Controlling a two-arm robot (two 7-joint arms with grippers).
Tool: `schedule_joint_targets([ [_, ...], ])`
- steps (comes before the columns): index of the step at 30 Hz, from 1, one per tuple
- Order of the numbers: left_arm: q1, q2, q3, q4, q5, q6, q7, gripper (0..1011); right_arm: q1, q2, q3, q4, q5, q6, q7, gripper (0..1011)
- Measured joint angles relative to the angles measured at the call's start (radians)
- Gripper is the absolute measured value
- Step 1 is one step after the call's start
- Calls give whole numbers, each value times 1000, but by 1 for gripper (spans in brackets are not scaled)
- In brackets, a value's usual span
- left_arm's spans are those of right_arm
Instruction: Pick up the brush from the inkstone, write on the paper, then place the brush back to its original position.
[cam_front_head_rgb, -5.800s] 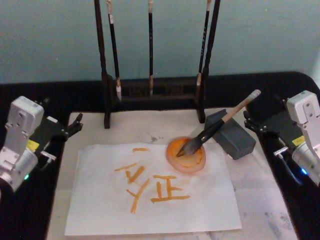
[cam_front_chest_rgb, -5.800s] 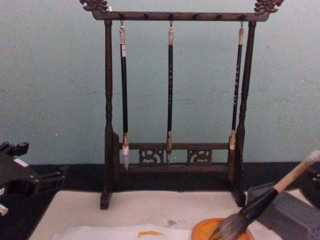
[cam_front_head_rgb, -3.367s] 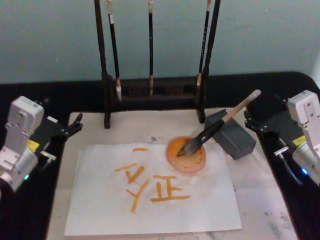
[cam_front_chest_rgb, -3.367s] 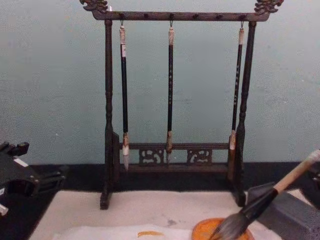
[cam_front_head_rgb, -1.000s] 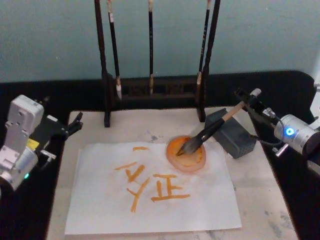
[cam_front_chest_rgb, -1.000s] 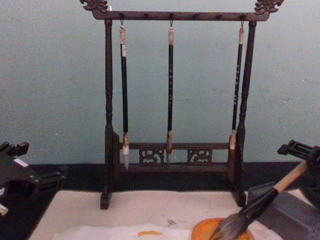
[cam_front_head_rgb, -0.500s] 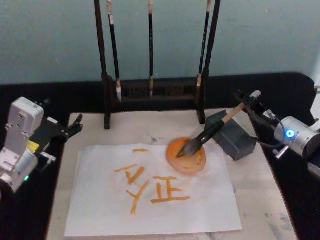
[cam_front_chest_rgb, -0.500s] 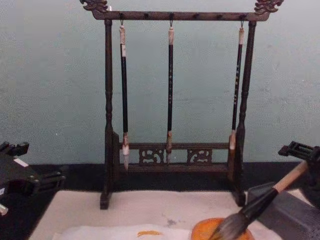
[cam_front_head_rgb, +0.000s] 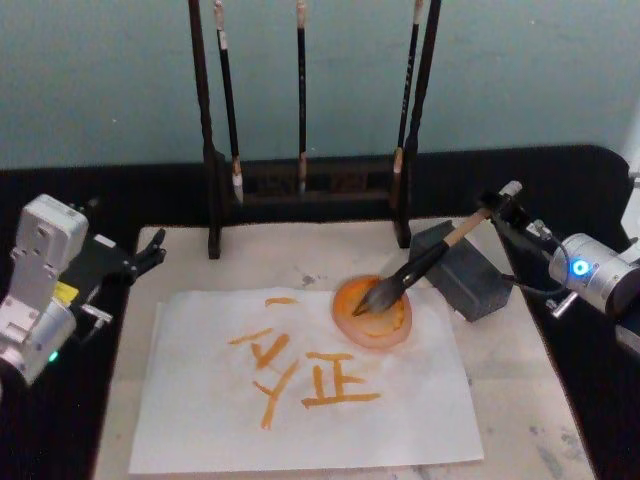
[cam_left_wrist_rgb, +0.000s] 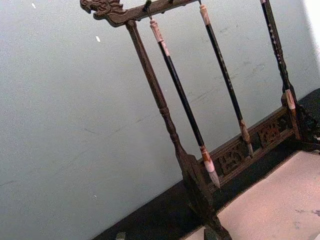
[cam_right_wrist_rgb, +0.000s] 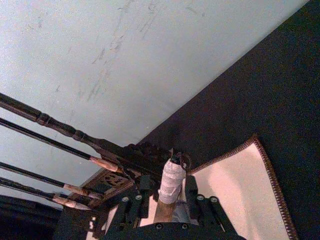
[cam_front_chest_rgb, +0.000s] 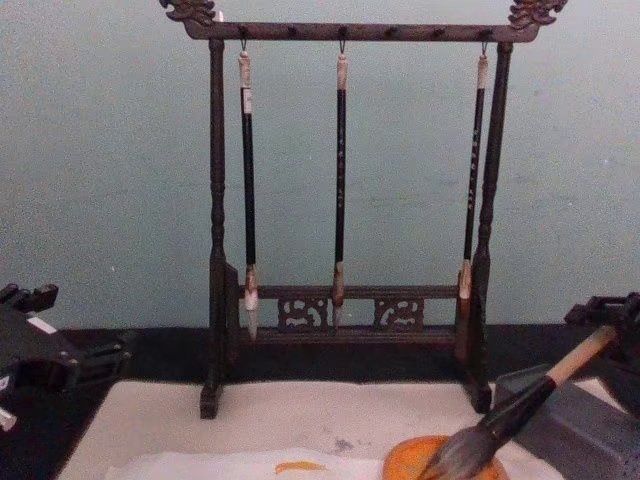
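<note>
Right end effector (cam_right_wrist_rgb: 168, 201) straddles the brush (cam_right_wrist_rgb: 171, 181) handle, fingers apart.

**Q:** Which item is marked 1?

**A:** The brush (cam_front_head_rgb: 420, 265), with a tan handle, dark ferrule and thick grey-brown tuft. It lies tilted: the tuft is down in the orange dish (cam_front_head_rgb: 375, 322), the handle leans on the grey inkstone (cam_front_head_rgb: 470, 282), and the pale end is raised toward the robot's right.

**Q:** And item 2?

**A:** The paper (cam_front_head_rgb: 200, 420) — a whitish, slightly wrinkled sheet lying flat and bearing several orange strokes. The dish overlaps its far right corner, so the tuft sits just beside the nearest strokes.
</note>
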Motion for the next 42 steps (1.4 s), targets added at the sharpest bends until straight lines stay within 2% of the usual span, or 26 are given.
schedule_joint_targets([
  [8, 0, 0, 0, 0, 0, 0, 0, 1010, -1, 0, 0, -1, 0, 0, 0, 213],
  [10, 0, 0, 0, 0, 0, 0, 0, 1010, -1, 0, 0, -1, 1, 0, 0, 177],
  [24, 0, 0, 0, 0, 0, 0, 0, 1010, -3, 1, -1, -5, 1, -1, -3, 172],
  [34, 0, 0, 0, 0, 0, 0, 0, 1009, -42, 12, -13, -102, 34, -21, -17, 169],
  [42, 0, 0, 0, 0, 0, 0, 0, 1010, -61, 31, -43, -185, 14, -80, -2, 169],
])
